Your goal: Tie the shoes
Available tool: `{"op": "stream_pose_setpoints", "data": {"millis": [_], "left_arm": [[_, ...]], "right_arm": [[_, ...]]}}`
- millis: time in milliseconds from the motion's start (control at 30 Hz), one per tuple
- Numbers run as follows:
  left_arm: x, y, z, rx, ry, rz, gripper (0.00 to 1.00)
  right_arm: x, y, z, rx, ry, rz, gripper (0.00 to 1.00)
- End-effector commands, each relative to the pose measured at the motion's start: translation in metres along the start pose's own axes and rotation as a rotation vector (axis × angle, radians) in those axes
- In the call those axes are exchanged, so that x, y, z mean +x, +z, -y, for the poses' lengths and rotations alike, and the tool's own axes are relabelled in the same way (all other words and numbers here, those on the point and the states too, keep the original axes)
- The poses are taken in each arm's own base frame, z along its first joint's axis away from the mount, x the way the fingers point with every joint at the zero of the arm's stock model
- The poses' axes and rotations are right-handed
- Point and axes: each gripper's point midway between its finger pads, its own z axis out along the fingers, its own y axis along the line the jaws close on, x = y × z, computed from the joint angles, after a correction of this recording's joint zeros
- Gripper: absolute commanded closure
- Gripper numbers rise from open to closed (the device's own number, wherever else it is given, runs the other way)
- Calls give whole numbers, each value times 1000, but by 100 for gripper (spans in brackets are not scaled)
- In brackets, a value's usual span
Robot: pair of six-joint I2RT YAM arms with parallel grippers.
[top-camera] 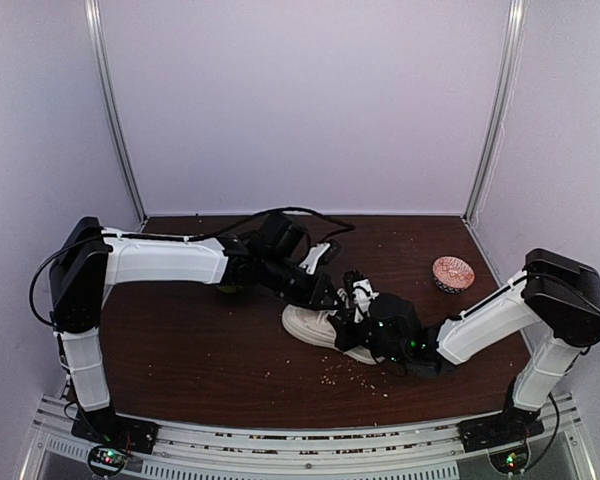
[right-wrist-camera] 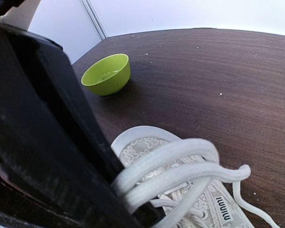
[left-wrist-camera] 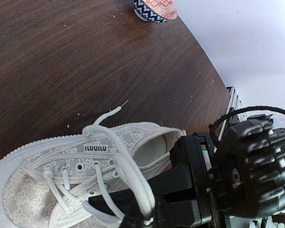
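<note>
Lying crosswise at the middle of the desk, the sneaker points its toe toward the left arm. Its laces loop up into the left claw, which is clamped on them directly above. The right claw is closed just beside it, its hold unclear.

Dark wooden table, off-white sneaker, green bowl, patterned bowl, scattered crumbs.

left arm: white shells, black joints | right arm: same | cable: black, looped
</note>
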Motion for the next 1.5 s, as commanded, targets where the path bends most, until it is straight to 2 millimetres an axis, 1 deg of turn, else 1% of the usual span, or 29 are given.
{"op": "stream_pose_setpoints", "data": {"millis": [0,100,133,233,333,467,567,667,733,833,900,1000,1033,1100,1200,1233,1300,1467], "left_arm": [[-12,-1,6,3,41,17,81],[-9,-7,-5,-29,48,7,65],[-9,-10,-7,-36,58,9,58],[-9,-21,-7,-50,91,23,45],[-11,-33,-8,-73,117,41,38],[-9,-39,-21,-102,99,43,34],[-6,-41,-27,-123,89,42,33],[-4,-40,-31,-131,69,52,34],[-2,-38,-39,-154,38,61,39],[-3,-33,-47,-157,-19,78,51],[-4,-31,-50,-156,-51,95,55],[-8,-31,-51,-155,-84,126,55],[-9,-32,-53,-168,-98,135,54],[-8,-34,-66,-230,-134,155,54],[4,-39,-84,-315,-211,142,57],[12,-38,-89,-327,-240,132,58],[24,-38,-93,-325,-291,135,58],[40,-43,-98,-329,-350,140,54]], "right_arm": [[-19,-2,-19,-106,38,67,100],[-18,-2,-16,-101,41,64,100],[-17,-3,-14,-99,42,62,100],[-16,-3,-11,-94,46,57,100],[-15,-3,-7,-87,51,55,100],[-14,-1,-2,-70,58,49,100],[-12,0,4,-47,65,35,100],[-11,-1,9,-33,74,27,100],[-10,-1,12,-27,82,22,100],[-10,-1,16,-24,98,18,100],[-11,-3,17,-28,105,15,100],[-16,-7,18,-40,109,8,100],[-20,-11,18,-42,108,7,100],[-24,-19,20,-45,97,1,100],[-27,-32,22,-52,81,-26,100],[-28,-36,23,-48,74,-39,100],[-25,-42,25,-43,55,-77,100],[-13,-54,31,-23,19,-181,100]]}}
